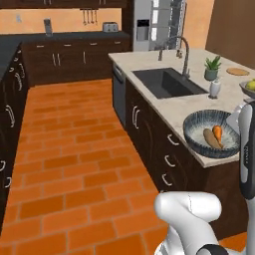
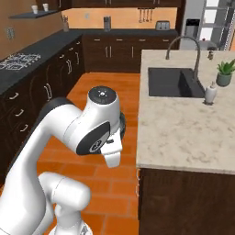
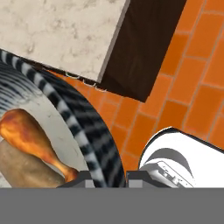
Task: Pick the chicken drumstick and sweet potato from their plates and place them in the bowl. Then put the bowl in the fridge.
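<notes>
The dark striped bowl hangs in the air off the edge of the island counter, all of it out over the floor. Its rim runs between the tips of my gripper, which is shut on it. Inside lie a glossy orange piece with a thin end, the chicken drumstick, and under it a dull tan-brown lump, the sweet potato. A light wood plate lies empty far back on the counter. The grey fridge stands at the far end of the kitchen.
On the island are a dark sink with a tall tap, a soap bottle, a potted plant and a fruit bowl. An orange brick floor runs between the island and the dark cabinets.
</notes>
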Robot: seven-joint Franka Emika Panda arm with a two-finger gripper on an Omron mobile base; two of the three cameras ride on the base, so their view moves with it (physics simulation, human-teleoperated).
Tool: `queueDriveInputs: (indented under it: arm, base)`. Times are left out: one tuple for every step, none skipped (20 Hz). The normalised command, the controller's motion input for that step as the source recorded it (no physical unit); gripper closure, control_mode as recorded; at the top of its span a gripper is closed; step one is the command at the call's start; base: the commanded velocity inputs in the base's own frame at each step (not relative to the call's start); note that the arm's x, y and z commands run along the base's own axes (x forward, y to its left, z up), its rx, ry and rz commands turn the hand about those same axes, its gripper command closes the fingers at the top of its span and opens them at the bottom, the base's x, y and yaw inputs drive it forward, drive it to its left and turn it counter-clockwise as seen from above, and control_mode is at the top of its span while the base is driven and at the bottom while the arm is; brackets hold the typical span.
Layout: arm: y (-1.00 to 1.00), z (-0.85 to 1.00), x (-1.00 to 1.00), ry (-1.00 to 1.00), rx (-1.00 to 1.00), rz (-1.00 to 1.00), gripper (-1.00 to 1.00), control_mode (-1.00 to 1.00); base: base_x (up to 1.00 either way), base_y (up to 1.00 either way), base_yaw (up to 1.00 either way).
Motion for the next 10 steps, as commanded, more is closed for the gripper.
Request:
queueDriveInputs:
  arm:
    - [0.00, 0.00, 0.00, 0.00, 0.00, 0.00, 1.00, 1.00]
    - [0.00, 0.00, 0.00, 0.00, 0.00, 0.00, 1.00, 1.00]
    - [0.00, 0.00, 0.00, 0.00, 0.00, 0.00, 1.00, 1.00]
    - [0.00, 0.00, 0.00, 0.00, 0.00, 0.00, 1.00, 1.00]
    - [0.00, 0.00, 0.00, 0.00, 0.00, 0.00, 1.00, 1.00]
    - [0.00, 0.00, 0.00, 0.00, 0.00, 0.00, 1.00, 1.00]
    - [0.00, 0.00, 0.00, 0.00, 0.00, 0.00, 1.00, 1.00]
    - [0.00, 0.00, 0.00, 0.00, 0.00, 0.00, 1.00, 1.00]
    - [0.00, 0.00, 0.00, 0.00, 0.00, 0.00, 1.00, 1.00]
    - [0.00, 0.00, 0.00, 0.00, 0.00, 0.00, 1.00, 1.00]
  base:
    - [0.46, 1.00, -0.27]
    - [1.00, 1.00, -0.28]
    - [1.00, 1.00, -0.28]
    - [1.00, 1.00, -0.27]
    - [1.00, 1.00, -0.21]
    - [1.00, 1.00, -0.20]
    - [1.00, 1.00, -0.19]
    - [1.00, 1.00, -0.16]
    - [1.00, 1.00, -0.11]
    - [1.00, 0.49, -0.01]
